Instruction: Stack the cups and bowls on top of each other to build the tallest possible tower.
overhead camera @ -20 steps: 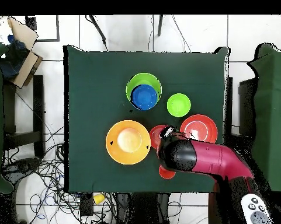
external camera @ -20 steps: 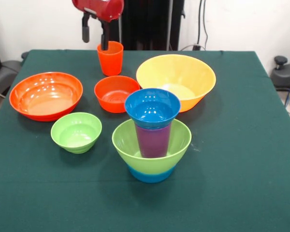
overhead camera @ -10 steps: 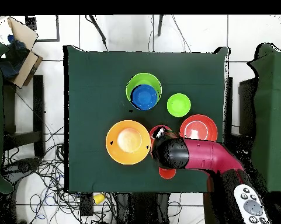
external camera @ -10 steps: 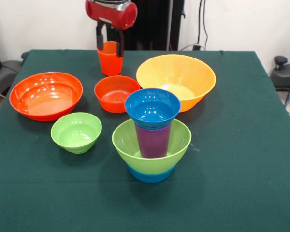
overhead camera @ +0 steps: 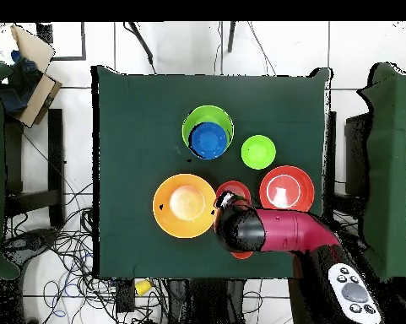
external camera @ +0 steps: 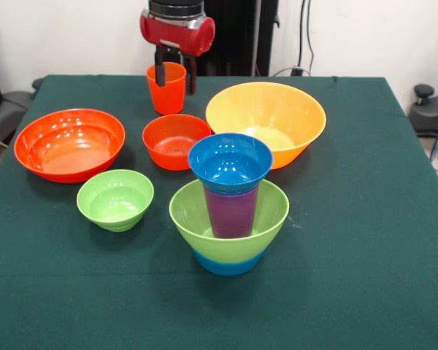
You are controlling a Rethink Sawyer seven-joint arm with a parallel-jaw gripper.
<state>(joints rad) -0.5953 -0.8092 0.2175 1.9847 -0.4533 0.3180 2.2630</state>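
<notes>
Green tablecloth (external camera: 365,240): gripper (external camera: 175,74) fingers spread above small red-orange bowl (external camera: 167,89), bowls nearby.

Dk green cloth (external camera: 365,240) w/ orange-red cup (external camera: 166,87), 2 red-orange bowls (external camera: 69,144), yellow-orange bowl (external camera: 266,120), lt green bowl (external camera: 115,198), plus stack (external camera: 229,204): dk blue on purple in lt green on lt blue; arm (external camera: 177,29) red & black.
</notes>
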